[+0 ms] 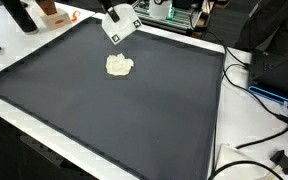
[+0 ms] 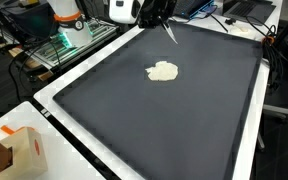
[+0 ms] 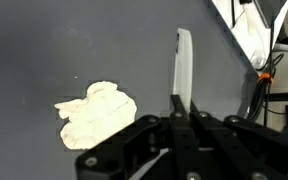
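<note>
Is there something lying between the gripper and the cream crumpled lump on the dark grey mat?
No, nothing visible. The gripper, shut on a thin white scraper, hangs apart from the cream crumpled lump; only bare dark grey mat lies between them.

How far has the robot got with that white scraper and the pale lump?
Done: the gripper is shut on the thin white scraper. In hand: the scraper is held over the dark mat, apart from the pale lump. Left: the lump lies alone, so any work on it seems yet to come.
</note>
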